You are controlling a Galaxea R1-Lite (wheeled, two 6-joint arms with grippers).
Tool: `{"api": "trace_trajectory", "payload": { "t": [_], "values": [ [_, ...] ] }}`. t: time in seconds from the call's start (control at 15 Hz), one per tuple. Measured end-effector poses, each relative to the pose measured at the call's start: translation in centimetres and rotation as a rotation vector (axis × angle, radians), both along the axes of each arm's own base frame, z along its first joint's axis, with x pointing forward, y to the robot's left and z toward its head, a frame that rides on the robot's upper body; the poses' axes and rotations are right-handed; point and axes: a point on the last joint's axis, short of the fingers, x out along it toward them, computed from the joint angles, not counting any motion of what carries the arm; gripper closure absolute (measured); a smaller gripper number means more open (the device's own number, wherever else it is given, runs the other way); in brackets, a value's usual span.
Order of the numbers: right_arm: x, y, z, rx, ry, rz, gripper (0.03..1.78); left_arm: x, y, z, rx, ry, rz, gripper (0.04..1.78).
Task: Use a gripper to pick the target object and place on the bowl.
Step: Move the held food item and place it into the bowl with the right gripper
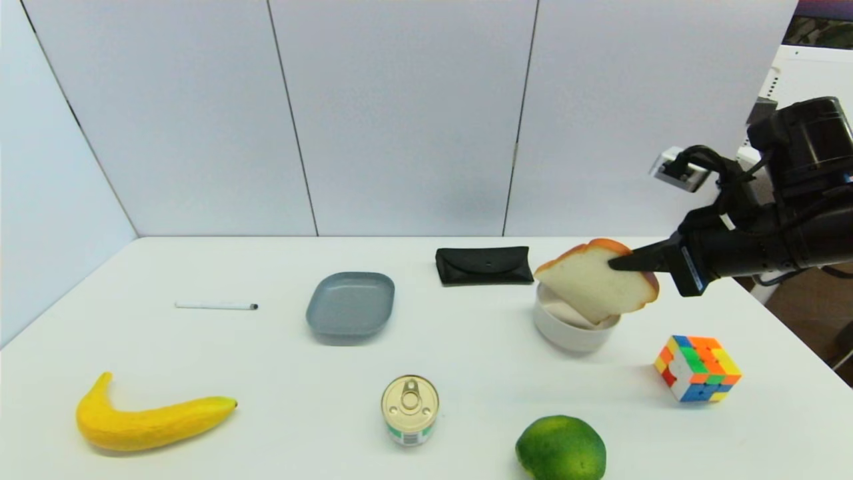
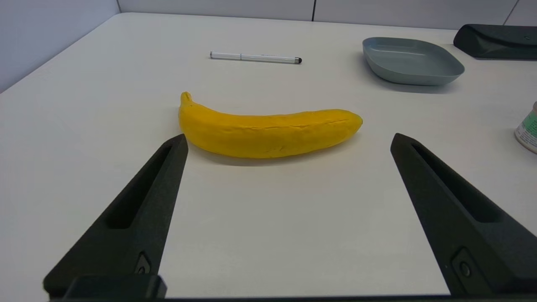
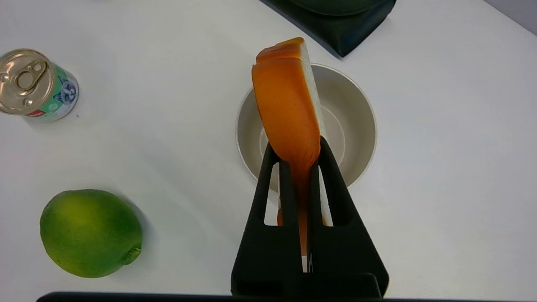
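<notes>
My right gripper [image 1: 623, 265] is shut on the toast slice [image 1: 593, 283], white face with orange-brown crust, and holds it tilted on edge just above the off-white bowl [image 1: 573, 330] at the table's right. In the right wrist view the slice [image 3: 289, 113] is pinched between the fingers [image 3: 270, 163], with my gripper [image 3: 298, 150] over the bowl [image 3: 356, 126]; its lower corner hangs inside the rim. My left gripper [image 2: 289, 140] is open and empty, low over the table beside the yellow banana [image 2: 268, 132]; it is out of the head view.
A grey plate [image 1: 351, 303], a white pen [image 1: 216, 306] and a black case [image 1: 483, 265] lie at the back. A banana [image 1: 150, 420], a tin can [image 1: 410, 408], a green lime [image 1: 561, 448] and a colour cube [image 1: 696, 368] lie along the front.
</notes>
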Motion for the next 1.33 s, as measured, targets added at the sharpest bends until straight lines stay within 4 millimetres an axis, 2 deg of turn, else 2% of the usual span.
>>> {"api": "trace_trajectory", "payload": {
  "t": [0.33, 0.53, 0.93, 1.33],
  "values": [
    [0.03, 0.02, -0.11, -0.001, 0.004, 0.0, 0.97, 0.0, 0.0, 0.0, 0.0, 0.0, 0.0, 0.11],
    [0.08, -0.13, -0.07, -0.002, 0.002, -0.006, 0.69, 0.0, 0.0, 0.0, 0.0, 0.0, 0.0, 0.11],
    [0.22, -0.16, 0.16, 0.0, -0.006, -0.007, 0.37, 0.0, 0.0, 0.0, 0.0, 0.0, 0.0, 0.11],
    [0.9, -0.58, 0.28, -0.001, -0.011, -0.026, 0.23, 0.0, 0.0, 0.0, 0.0, 0.0, 0.0, 0.11]
  ]
}}
